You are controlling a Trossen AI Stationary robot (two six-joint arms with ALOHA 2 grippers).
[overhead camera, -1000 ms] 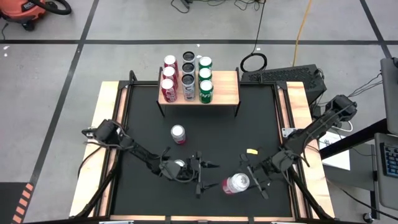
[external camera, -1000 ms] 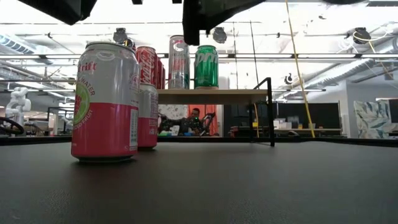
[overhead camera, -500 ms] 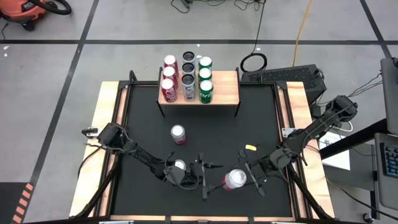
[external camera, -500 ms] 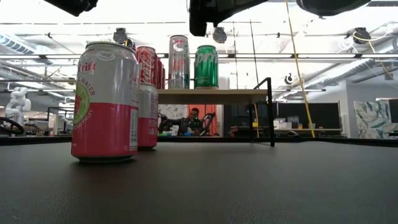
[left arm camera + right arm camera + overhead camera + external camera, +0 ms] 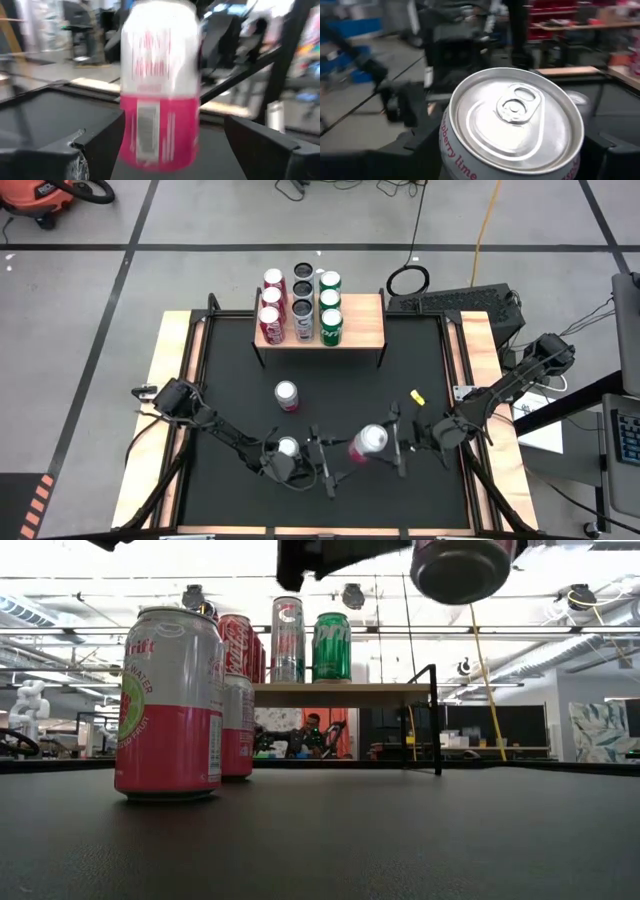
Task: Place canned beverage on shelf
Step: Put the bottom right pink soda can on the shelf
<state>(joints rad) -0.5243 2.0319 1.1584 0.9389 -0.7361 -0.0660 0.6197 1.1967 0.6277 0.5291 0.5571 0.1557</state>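
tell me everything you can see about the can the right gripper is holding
The can is aluminium, with a white upper body, a pink lower part and a silver top whose pull tab is unopened; "lime" is printed near the rim. The right gripper holds it by its sides, lifted off the black table and tilted, its base showing in the low view. It hangs over the middle of the table, a little towards the front, facing the left gripper, which is open and not touching it.
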